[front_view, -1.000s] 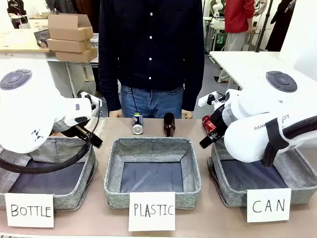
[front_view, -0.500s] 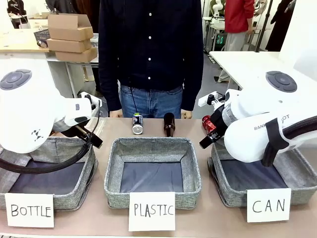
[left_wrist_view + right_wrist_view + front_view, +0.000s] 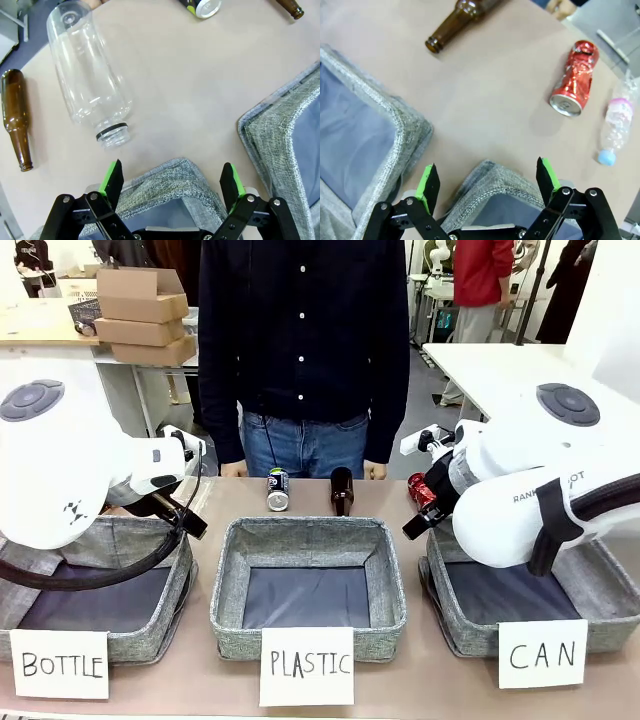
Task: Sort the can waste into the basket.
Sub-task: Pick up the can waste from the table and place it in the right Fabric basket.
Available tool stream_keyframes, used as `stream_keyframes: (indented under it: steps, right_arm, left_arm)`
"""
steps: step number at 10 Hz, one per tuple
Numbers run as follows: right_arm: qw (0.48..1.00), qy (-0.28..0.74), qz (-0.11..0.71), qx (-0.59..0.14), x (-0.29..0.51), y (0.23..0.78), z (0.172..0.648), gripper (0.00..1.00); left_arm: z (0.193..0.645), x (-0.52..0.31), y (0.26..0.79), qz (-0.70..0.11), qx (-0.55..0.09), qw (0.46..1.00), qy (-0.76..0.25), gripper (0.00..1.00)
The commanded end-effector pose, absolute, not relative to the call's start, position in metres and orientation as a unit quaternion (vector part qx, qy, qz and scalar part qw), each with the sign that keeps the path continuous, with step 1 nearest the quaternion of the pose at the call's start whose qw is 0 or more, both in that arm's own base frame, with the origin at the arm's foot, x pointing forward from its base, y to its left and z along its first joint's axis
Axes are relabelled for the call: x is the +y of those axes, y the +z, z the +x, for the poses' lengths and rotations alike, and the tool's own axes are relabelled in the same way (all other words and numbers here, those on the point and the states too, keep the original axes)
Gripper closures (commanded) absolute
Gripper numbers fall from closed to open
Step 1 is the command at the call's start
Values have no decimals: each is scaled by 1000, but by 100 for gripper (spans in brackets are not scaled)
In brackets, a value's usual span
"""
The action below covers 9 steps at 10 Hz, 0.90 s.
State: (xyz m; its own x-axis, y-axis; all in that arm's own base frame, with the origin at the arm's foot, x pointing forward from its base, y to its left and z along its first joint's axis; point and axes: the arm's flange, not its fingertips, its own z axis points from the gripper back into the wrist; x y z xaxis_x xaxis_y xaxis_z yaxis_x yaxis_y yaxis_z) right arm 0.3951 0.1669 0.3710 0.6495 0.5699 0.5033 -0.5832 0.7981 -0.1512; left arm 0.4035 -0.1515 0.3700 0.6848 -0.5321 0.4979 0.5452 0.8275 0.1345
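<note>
Front view: the red can lies on its side on the counter, just beyond the far left corner of the CAN basket. The black can lies beyond the PLASTIC basket, beside a brown glass bottle.
Right fingers: spread wide and empty, above the CAN basket's far corner, with the red can ahead of them and apart.
Left fingers: spread wide and empty, over a corner of the BOTTLE basket.
Handling: both cans look light and thin-walled, the red one dented, so they probably roll, slip and crush easily.
Hold: likely best taken gently across the middle of the body, fingers astride its long axis.
Surface: smooth tan counter, so a nudged can may skid.
Room: a person stands at the far edge, with cardboard boxes behind.
</note>
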Motion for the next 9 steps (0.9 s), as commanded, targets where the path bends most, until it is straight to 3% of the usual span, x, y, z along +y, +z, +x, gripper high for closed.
stream_keyframes:
  steps: [1, 2, 3, 4, 5, 6, 7, 8, 9]
  right_arm:
    - [911, 297, 14, -286, 160, 413, 383, 0]
    - [916, 286, 30, -279, 149, 458, 360, 0]
    - [916, 281, 29, -284, 137, 491, 331, 0]
    - [892, 325, 88, -301, 129, 508, 301, 0]
    - [885, 354, 91, -289, 128, 505, 282, 0]
    - [888, 342, 50, -304, 132, 494, 280, 0]
    - [897, 317, 62, -301, 146, 520, 322, 0]
    - [892, 329, 68, -303, 145, 537, 303, 0]
    - [891, 286, 126, -328, 130, 546, 299, 0]
  left_arm:
    - [384, -144, 412, -13, -278, 918, -282, 0]
    - [346, -136, 462, -2, -272, 930, -245, 0]
    - [298, -124, 496, 11, -318, 910, -267, 0]
    - [261, -112, 510, 1, -343, 895, -284, 0]
    - [239, -108, 507, -21, -359, 873, -329, 0]
    - [247, -115, 495, 79, -398, 863, -303, 0]
    - [318, -138, 551, 0, -345, 892, -290, 0]
    - [293, -137, 576, 23, -372, 876, -305, 0]
    - [302, -132, 576, -85, -350, 863, -355, 0]
